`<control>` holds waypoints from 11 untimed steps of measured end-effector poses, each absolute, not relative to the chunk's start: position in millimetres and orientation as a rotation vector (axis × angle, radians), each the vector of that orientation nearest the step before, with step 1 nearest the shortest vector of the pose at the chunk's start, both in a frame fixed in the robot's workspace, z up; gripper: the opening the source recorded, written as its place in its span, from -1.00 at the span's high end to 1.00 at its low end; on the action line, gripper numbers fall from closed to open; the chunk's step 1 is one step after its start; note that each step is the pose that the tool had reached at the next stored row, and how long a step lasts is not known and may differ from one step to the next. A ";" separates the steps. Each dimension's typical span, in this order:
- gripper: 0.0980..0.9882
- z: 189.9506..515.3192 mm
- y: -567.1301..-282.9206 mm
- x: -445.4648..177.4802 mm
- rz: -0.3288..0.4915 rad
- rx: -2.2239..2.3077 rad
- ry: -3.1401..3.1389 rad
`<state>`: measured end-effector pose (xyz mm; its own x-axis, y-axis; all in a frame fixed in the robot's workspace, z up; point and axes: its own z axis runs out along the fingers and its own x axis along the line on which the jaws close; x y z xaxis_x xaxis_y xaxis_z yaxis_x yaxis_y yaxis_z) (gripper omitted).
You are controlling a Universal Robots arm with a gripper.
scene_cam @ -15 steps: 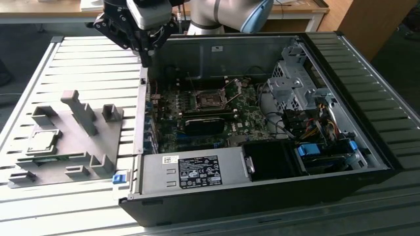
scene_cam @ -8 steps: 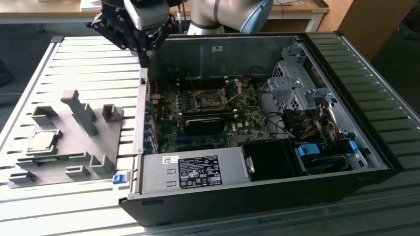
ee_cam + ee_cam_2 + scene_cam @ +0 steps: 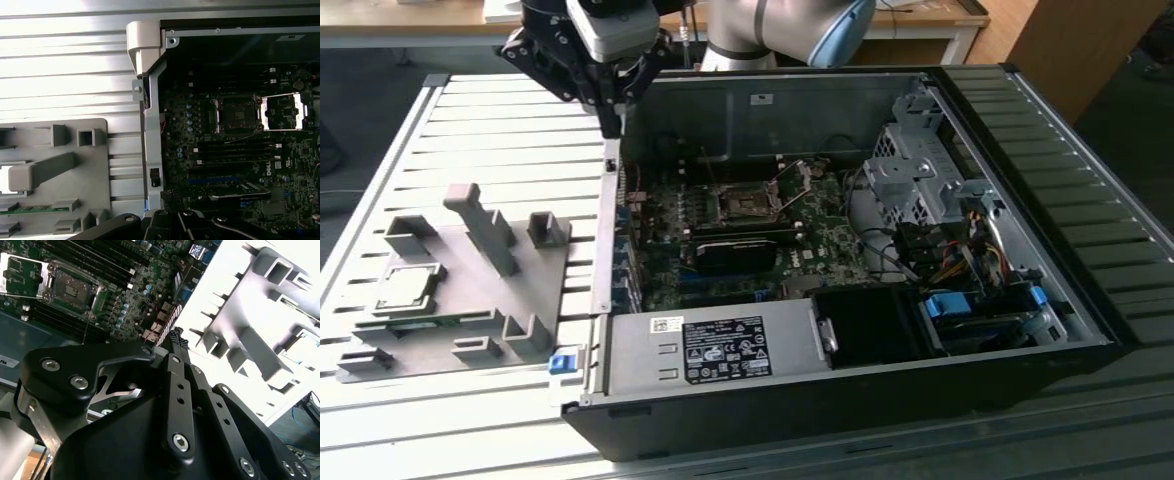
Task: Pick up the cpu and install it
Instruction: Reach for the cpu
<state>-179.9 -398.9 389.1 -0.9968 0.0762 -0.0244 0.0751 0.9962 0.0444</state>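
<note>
In the exterior view, a grey fixture (image 3: 494, 290) lies at the far left on the slatted desk (image 3: 480, 120). The cpu (image 3: 407, 287) rests flat in a recess on the fixture's left side, shiny top up, with nothing touching it.

The hand (image 3: 611, 128) hangs well above the desk, over the far end of the left wall of the open computer case (image 3: 1067, 200). From the hand, the cpu lies between 7 and 8 o'clock and well apart. In the second wrist view the fingertips (image 3: 175, 335) seem pressed together with nothing between them, though that view is partly washed out.

Further right, inside the case, the motherboard (image 3: 814, 250) lies flat. Its black socket (image 3: 744, 205) sits between 4 and 5 o'clock from the hand. In the first wrist view the socket (image 3: 237, 114) is bare and its metal load plate (image 3: 282, 110) is swung open beside it, so the seat looks ready.

By my judgement the task stands at its very start, in the reach for the pickup, with the chip not yet taken and nothing installed. Taking it would call for the fingers to part, line up square with the chip's edges and come down straight. The chip is thin and sits low among the fixture's raised blocks, so there is little edge to catch.
</note>
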 end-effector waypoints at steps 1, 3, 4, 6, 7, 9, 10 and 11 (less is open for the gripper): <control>0.98 389.0 -398.9 -180.3 0.068 0.118 3.113; 0.98 388.9 -398.9 -181.1 0.068 0.118 3.112; 0.98 388.8 -398.9 -181.5 0.068 0.118 3.112; 0.98 388.7 -398.9 -182.4 0.068 0.118 3.113; 0.98 388.6 -398.9 -182.8 0.068 0.118 3.113; 0.98 388.5 -398.9 -183.6 0.068 0.118 3.113; 0.98 388.4 -398.9 -184.1 0.068 0.118 3.113; 0.98 388.3 -398.9 -184.6 0.068 0.118 3.112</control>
<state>-184.6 -398.9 388.3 -0.9968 0.0762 -0.0245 0.0751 0.9962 0.0444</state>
